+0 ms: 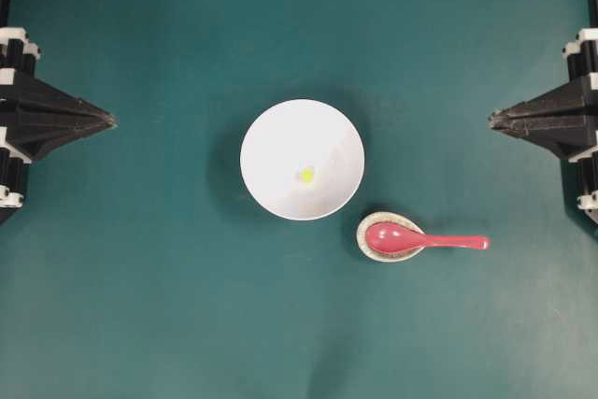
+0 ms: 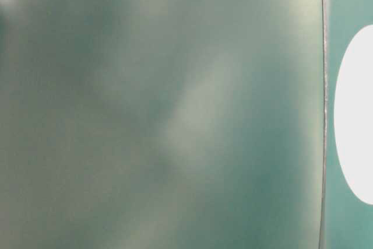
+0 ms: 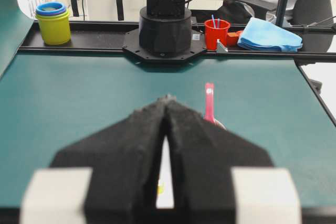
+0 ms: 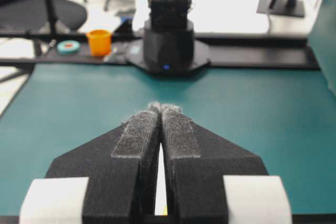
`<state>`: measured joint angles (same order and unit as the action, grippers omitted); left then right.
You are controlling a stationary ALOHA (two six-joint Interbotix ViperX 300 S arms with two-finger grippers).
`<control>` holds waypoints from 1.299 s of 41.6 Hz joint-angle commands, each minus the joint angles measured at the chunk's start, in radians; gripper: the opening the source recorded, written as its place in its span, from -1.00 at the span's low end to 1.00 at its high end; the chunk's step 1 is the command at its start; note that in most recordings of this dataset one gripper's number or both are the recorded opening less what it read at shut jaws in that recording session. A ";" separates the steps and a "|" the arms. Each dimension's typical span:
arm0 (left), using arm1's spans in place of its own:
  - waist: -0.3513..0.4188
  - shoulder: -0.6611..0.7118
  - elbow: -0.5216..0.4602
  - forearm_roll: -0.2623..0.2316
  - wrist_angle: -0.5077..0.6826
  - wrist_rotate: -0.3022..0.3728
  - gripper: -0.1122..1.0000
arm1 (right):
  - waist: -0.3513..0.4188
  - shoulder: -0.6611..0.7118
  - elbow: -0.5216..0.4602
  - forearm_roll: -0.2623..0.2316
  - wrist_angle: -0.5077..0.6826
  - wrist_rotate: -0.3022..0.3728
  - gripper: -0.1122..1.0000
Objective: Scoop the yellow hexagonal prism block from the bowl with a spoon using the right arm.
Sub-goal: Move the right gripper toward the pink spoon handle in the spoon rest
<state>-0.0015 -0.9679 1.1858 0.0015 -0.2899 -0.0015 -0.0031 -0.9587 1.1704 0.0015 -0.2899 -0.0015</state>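
1. The spoon (image 1: 422, 240) is seen well apart from the right gripper (image 1: 491, 120), whose jaws are closed on nothing; the left gripper (image 1: 112, 121) is likewise closed and empty.
2. The yellow hexagonal prism block (image 1: 306, 175) is held in the white bowl (image 1: 271, 133); the spoon's scoop is rested in a small speckled dish (image 1: 367, 227).
3. The table-level view is blurred.

No text, label, brand, number or sign can be read in any view. The bowl (image 1: 302, 159), the spoon (image 1: 425, 240) beside it and the table (image 1: 140, 306) carry no markings, and the cups and cloth beyond the table show no print.
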 commanded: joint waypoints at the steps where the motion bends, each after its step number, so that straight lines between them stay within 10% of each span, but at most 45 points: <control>1: 0.000 0.018 -0.028 0.005 0.031 -0.005 -0.81 | 0.000 0.002 -0.026 0.003 -0.008 0.005 -0.80; 54: 0.000 0.020 -0.041 0.003 0.081 -0.012 -0.61 | -0.002 0.015 -0.063 0.018 0.081 0.009 -0.03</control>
<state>-0.0015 -0.9572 1.1735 0.0031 -0.2025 -0.0123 -0.0031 -0.9480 1.1336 0.0153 -0.2040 0.0046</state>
